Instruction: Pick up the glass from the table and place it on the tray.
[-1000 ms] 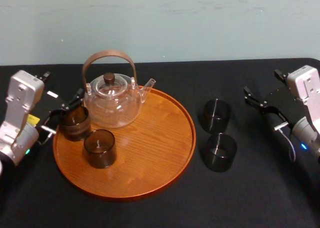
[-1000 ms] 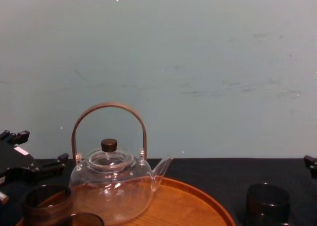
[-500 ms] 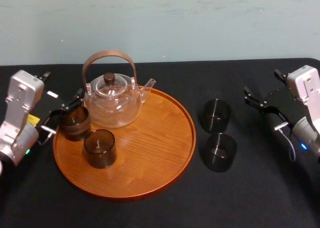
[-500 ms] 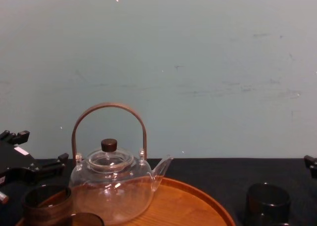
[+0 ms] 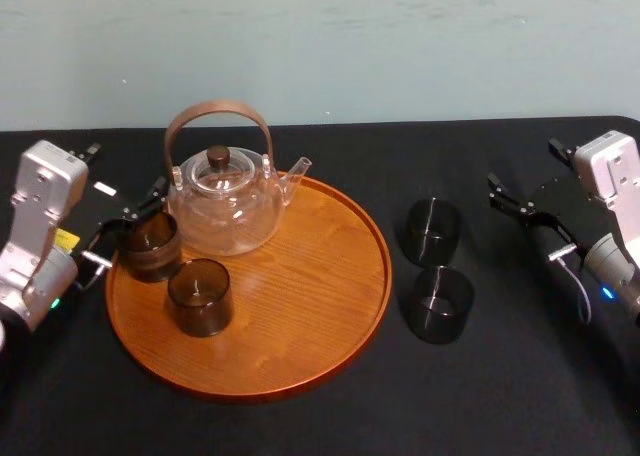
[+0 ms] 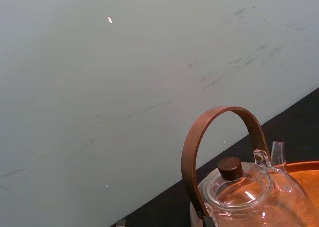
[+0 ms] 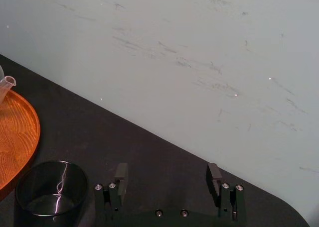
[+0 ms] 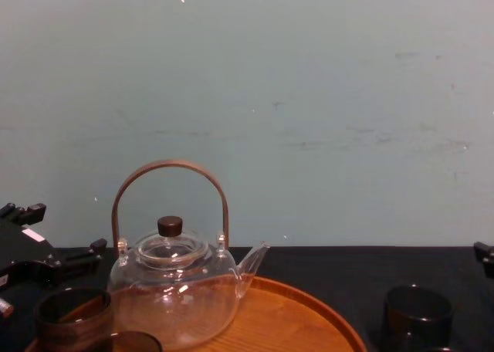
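Two dark glasses stand on the black table right of the tray: the farther glass (image 5: pixel 432 231) and the nearer glass (image 5: pixel 438 303). The round orange-brown tray (image 5: pixel 300 316) carries a clear teapot (image 5: pixel 225 201) and two more brown glasses (image 5: pixel 150 244) (image 5: pixel 200 296). My right gripper (image 5: pixel 522 164) hovers open and empty to the right of the table glasses. In the right wrist view its fingers (image 7: pixel 121 176) stand wide apart, with one glass (image 7: pixel 50 189) off to the side. At the tray's left edge my left gripper (image 5: pixel 125 224) is open beside a tray glass.
A pale green wall (image 8: pixel 309 97) rises behind the table's far edge. The teapot's tall brown hoop handle (image 8: pixel 170 167) stands above the tray's back left. Bare black tabletop (image 5: pixel 500 376) lies in front of and to the right of the table glasses.
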